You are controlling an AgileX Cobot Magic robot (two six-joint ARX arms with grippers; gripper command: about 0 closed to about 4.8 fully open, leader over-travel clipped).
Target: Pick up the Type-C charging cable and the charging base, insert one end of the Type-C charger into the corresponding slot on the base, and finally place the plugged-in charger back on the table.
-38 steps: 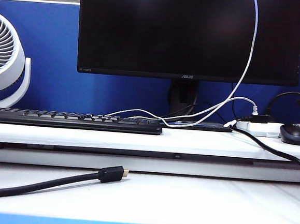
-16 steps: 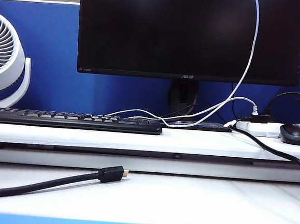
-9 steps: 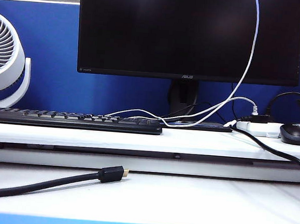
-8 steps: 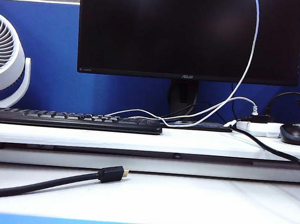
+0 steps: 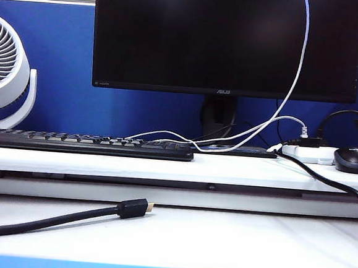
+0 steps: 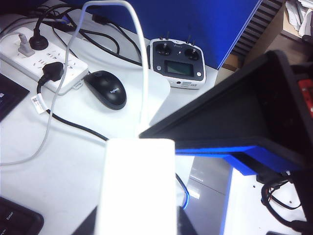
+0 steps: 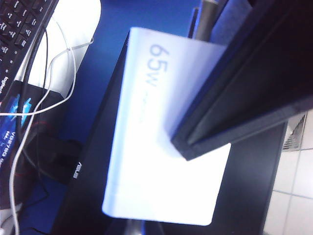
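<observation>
My left gripper [image 6: 139,229] is shut on the charging base [image 6: 137,186], an off-white block standing up between its dark fingers. The Type-C charging cable [image 6: 142,73] leaves the block's far end and arches away. In the right wrist view the same base [image 7: 156,142] shows a "65W" mark, and a silvery plug end [image 7: 143,227] meets its near edge where my right gripper [image 7: 144,231] is shut on it. A black finger [image 7: 244,88] of the left gripper crosses the block. Both grippers are above the exterior view; there only the cable [image 5: 299,69] hangs down to the table [image 5: 226,169].
A monitor [image 5: 226,41], black keyboard [image 5: 85,143], fan [image 5: 4,70], white power strip [image 5: 311,152] and mouse [image 5: 354,159] stand on the raised board. A thick black cable with a gold-tipped plug [image 5: 133,208] lies on the front board. A grey remote controller [image 6: 178,62] lies beyond the mouse.
</observation>
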